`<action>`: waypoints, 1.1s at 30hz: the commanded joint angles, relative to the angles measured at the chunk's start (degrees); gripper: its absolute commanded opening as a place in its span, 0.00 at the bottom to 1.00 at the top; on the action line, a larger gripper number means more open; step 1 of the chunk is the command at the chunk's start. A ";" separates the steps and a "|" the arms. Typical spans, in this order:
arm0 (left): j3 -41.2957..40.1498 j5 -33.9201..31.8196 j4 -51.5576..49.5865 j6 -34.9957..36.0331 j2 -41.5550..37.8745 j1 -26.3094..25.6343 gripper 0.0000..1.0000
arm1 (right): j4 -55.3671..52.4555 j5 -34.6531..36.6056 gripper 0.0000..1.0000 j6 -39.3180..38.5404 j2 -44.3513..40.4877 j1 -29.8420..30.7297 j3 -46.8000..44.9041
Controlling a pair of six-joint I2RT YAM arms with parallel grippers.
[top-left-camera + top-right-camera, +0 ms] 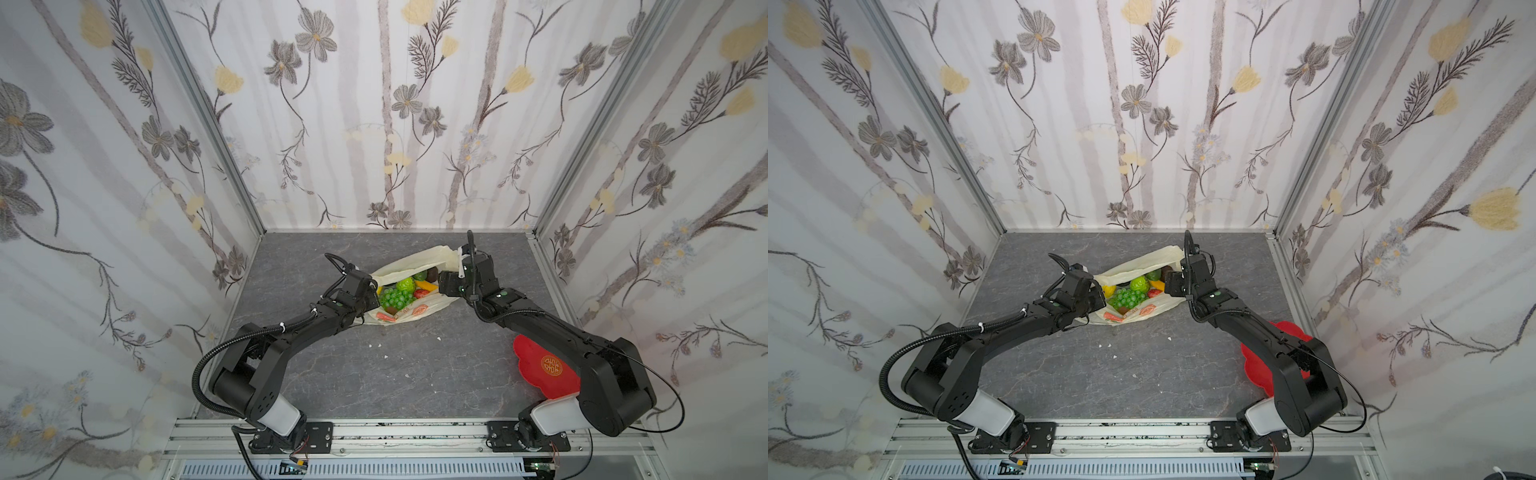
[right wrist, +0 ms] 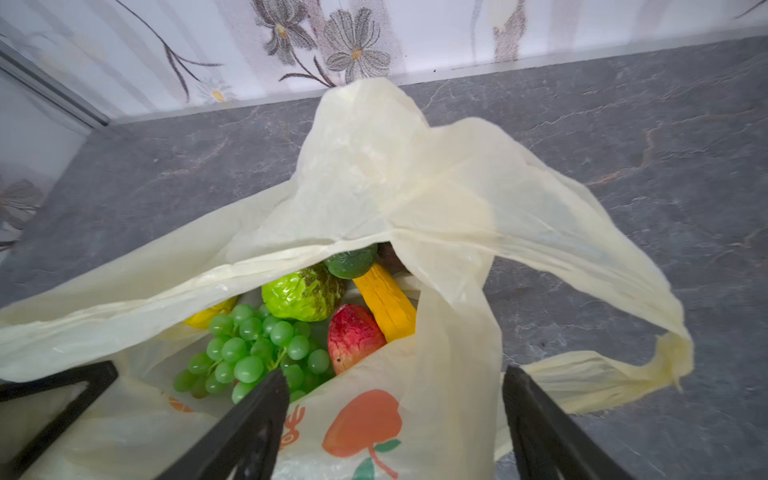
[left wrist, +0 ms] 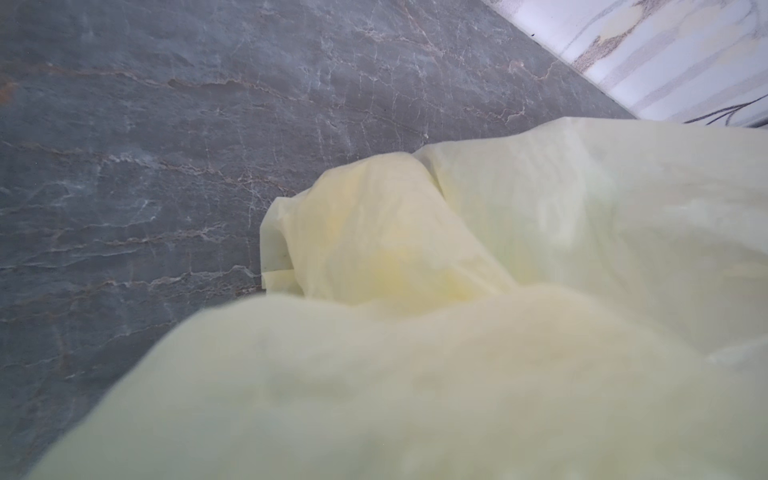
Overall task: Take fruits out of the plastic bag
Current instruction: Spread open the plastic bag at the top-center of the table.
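The plastic bag (image 1: 419,259) (image 1: 1142,262) lies mid-table with its mouth spread wide. Inside lie the fruits: a green grape bunch (image 2: 249,353) (image 1: 395,297), a lumpy green fruit (image 2: 303,295), a yellow banana (image 2: 386,303), a red strawberry (image 2: 355,336) and a green avocado (image 2: 351,262). My left gripper (image 1: 371,291) sits at the bag's left end, shut on the film. In the left wrist view, blurred bag film (image 3: 415,374) hides its jaws. My right gripper (image 2: 395,399) (image 1: 446,284) is open at the bag's right end, and its fingers (image 2: 257,415) straddle the printed near wall and a handle strip.
A red flower-shaped dish (image 1: 540,370) (image 1: 1258,365) lies at the right front, partly under my right arm. Small white crumbs (image 1: 376,345) dot the grey marble tabletop (image 1: 395,374). Flowered walls close in the back and both sides.
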 commanded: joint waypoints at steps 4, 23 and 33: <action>2.00 -0.99 -0.17 0.57 -0.35 0.03 0.00 | -10.37 24.28 0.84 -7.91 3.47 5.75 6.67; 4.52 -0.38 -3.41 1.68 0.22 0.18 0.00 | -8.61 36.54 0.77 -18.13 33.13 1.95 32.36; 1.73 0.15 -3.27 2.00 -0.84 6.43 0.00 | -10.73 8.71 0.13 -15.48 30.50 -5.05 30.48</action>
